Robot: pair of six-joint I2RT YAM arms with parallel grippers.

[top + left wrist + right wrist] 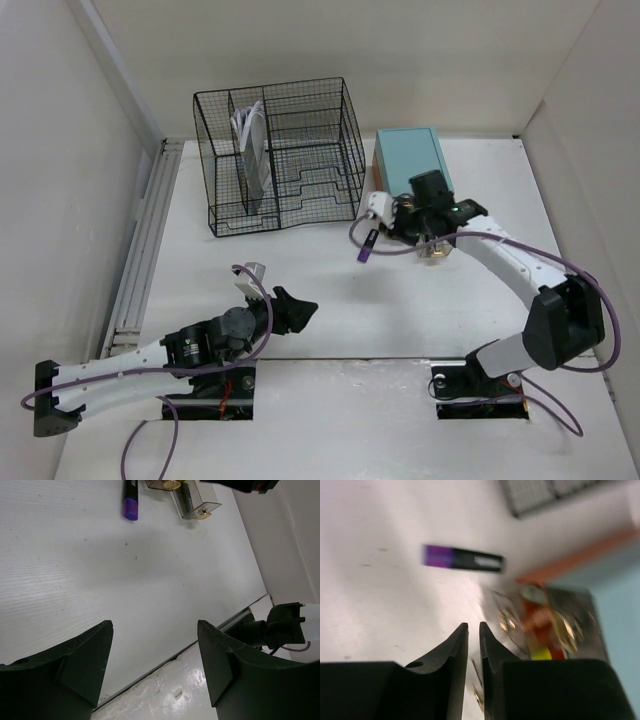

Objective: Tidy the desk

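The white desk (200, 275) holds a purple-and-black marker (366, 247) and a small clear drawer with a gold knob near its middle right. My right gripper (474, 626) hangs just over the desk beside the clear drawer (545, 625), with its jaws almost closed and nothing between them. The marker (462, 558) lies ahead of it. My left gripper (300, 310) is open and empty, low over the desk's near edge. In the left wrist view its gripper (155, 630) faces the marker (130, 500) and the clear drawer (192, 502) far ahead.
A black wire-mesh organizer (280, 155) with white papers in it stands at the back. A teal drawer box (410, 155) sits to its right, just behind my right gripper. White walls close in the left, right and back sides.
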